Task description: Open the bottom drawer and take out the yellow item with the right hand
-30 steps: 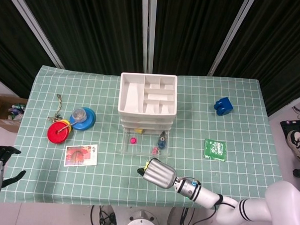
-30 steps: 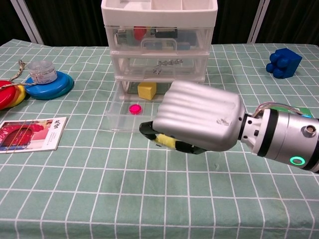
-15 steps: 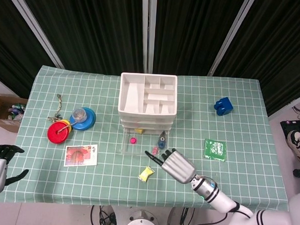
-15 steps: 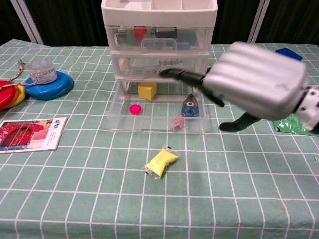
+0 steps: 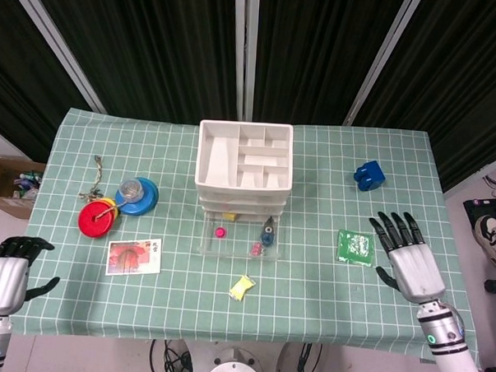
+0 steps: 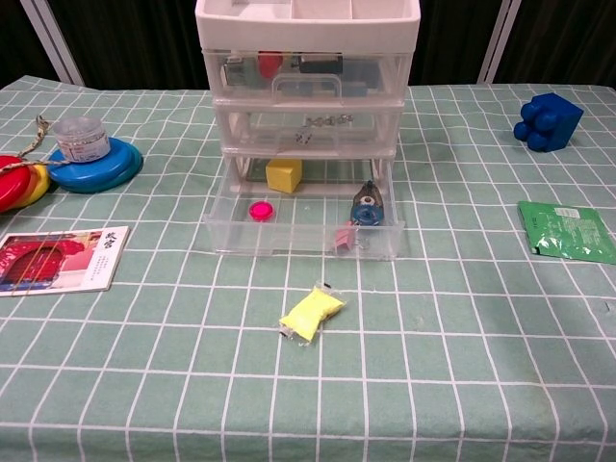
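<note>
The white drawer unit (image 5: pixel 245 165) (image 6: pixel 308 67) stands mid-table with its clear bottom drawer (image 5: pixel 206 245) (image 6: pixel 231 236) pulled out. A yellow packet (image 5: pixel 242 287) (image 6: pixel 312 314) lies on the cloth in front of the drawer, held by nothing. Inside the drawer are a yellow block (image 6: pixel 284 174), a pink disc (image 6: pixel 260 210), a blue roller (image 6: pixel 367 209) and a small pink piece (image 6: pixel 344 237). My right hand (image 5: pixel 412 263) hovers open at the table's right edge, fingers spread, far from the packet. My left hand (image 5: pixel 7 272) is off the table's left front corner, mostly open, empty. Neither hand shows in the chest view.
A green packet (image 5: pixel 355 247) (image 6: pixel 566 231) lies right of the drawer, a blue block (image 5: pixel 369 175) (image 6: pixel 547 120) at back right. On the left sit a picture card (image 5: pixel 134 256) (image 6: pixel 58 258), a blue disc with a jar (image 5: pixel 136 195) (image 6: pixel 91 154), and a red disc (image 5: pixel 96 219).
My right hand let go of the yellow packet, left it on the cloth, then swung away to the right edge and opened. The left hand shifted slightly.
</note>
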`<state>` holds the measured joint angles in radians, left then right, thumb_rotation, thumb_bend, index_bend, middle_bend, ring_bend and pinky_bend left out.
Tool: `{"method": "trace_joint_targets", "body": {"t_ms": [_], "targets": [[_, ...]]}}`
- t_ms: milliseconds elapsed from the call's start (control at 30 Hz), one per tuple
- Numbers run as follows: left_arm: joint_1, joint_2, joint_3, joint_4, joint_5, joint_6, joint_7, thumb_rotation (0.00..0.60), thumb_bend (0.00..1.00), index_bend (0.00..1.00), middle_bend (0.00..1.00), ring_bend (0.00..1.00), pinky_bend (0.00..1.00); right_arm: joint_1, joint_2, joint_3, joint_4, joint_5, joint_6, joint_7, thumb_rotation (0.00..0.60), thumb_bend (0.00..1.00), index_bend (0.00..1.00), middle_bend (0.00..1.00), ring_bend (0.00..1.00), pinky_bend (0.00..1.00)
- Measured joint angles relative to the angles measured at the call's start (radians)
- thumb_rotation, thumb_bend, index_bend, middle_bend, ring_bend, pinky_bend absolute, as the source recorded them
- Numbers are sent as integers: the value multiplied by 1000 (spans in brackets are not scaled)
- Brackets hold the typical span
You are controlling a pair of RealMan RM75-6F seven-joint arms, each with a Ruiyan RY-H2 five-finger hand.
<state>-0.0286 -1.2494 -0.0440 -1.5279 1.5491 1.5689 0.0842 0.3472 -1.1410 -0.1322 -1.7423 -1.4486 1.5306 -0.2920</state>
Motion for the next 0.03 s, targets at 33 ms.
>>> {"method": "trace_joint_targets", "body": {"t_ms": [33], "targets": [[0, -3, 1, -1, -1, 0, 1, 600, 0, 385, 326, 256, 223, -25, 6, -2, 15, 1, 15, 38, 600, 135, 0, 24, 0, 0]]}}
